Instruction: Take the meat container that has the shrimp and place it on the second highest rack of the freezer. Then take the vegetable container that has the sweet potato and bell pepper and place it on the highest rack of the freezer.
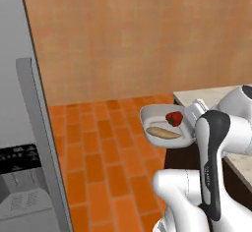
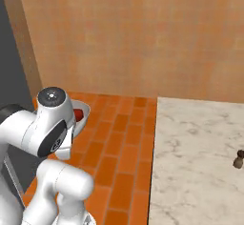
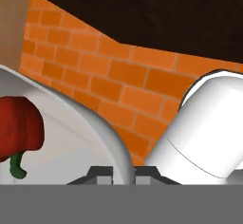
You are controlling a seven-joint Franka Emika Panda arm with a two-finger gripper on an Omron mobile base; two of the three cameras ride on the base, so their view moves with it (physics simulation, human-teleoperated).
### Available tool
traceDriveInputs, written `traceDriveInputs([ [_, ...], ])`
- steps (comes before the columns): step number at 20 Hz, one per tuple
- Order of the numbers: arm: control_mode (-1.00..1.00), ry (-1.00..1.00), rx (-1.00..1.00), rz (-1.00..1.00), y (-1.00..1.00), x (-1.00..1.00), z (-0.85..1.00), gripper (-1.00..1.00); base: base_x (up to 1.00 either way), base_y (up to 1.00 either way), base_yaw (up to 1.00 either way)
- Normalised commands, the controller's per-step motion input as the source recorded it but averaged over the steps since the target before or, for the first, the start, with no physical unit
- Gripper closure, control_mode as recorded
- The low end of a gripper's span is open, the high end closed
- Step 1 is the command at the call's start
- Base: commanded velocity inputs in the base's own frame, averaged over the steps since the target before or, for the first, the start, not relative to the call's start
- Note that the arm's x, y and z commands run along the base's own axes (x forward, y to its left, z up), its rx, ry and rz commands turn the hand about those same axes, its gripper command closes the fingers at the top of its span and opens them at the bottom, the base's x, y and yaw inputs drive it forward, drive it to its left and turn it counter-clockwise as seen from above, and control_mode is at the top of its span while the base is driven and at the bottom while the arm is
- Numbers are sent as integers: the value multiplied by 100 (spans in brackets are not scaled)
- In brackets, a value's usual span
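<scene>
Nearest the hand camera, the gripper [image 3: 124,171] was clenched on the rim of the vegetable container [image 3: 102,128]; its fingertips were mostly cut off at the bottom edge, with the curved white rim passing between them. Just inside that rim sat the bell pepper [image 3: 19,130], glossy red with a green stem, its left part cut off by the frame edge. In the left base view the container [image 1: 152,114] was a rounded white bowl held in the air above the floor, beside the counter's corner, its right side hidden behind the arm's wrist. The pepper [image 1: 174,118] lay toward the back of it and the sweet potato [image 1: 164,133], a long, smooth tan tuber, lay toward the front. From the right base view only a sliver of the bowl [image 2: 82,110] and a patch of red showed past the arm's round white joint.

The counter [image 2: 195,162] had a pale, veined marble top; one small dark item [image 2: 238,159] near its right edge was too small to identify. The freezer [image 1: 19,142] stood at the left, matte grey, with a long vertical handle [image 1: 42,128] and a dark dispenser panel [image 1: 19,159]; its top and bottom were cut off. Beyond lay the floor [image 1: 98,142] of orange rectangular tiles, and furthest back a mottled orange-brown wall [image 1: 138,39].
</scene>
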Motion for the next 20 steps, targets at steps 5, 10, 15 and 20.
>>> traceDriveInputs([
  [5, 100, 0, 0, 0, 0, 0, 0, 100, 100, 0, 0],
  [10, 100, 0, 0, 0, 0, 0, 0, 100, 100, -8, 0],
  [15, 100, 0, 0, 0, 0, 0, 0, 100, 100, -30, -3],
  [20, 100, 0, 0, 0, 0, 0, 0, 100, 78, -11, 74],
])
